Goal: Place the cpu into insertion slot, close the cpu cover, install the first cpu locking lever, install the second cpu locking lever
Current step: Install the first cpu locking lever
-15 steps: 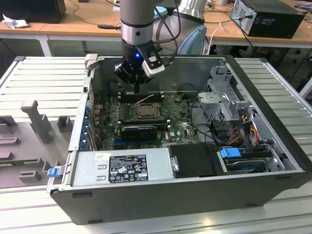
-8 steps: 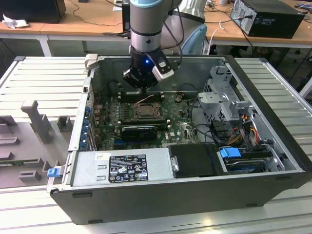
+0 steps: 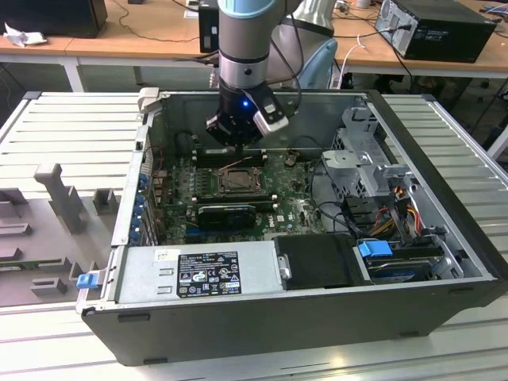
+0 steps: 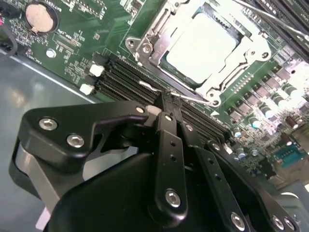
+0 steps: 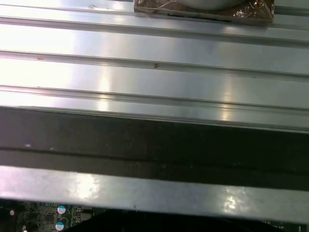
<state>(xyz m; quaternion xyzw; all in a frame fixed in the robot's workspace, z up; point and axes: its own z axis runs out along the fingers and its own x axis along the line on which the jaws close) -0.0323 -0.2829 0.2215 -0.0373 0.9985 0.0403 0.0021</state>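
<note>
We see an open black computer case (image 3: 262, 317) on a ribbed metal table (image 3: 71, 127). Inside sit a grey power supply (image 3: 198, 274) and a blue drive latch (image 3: 375, 248).

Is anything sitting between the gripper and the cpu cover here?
Nothing visible. In the second wrist view the gripper sits just off the cpu cover, which lies over the cpu; only RAM slots on the motherboard lie between.

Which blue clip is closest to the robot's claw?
The blue clip on the drive bay, at the exterior view's right. The other sits on the case's outer corner, farther from the gripper.
</note>
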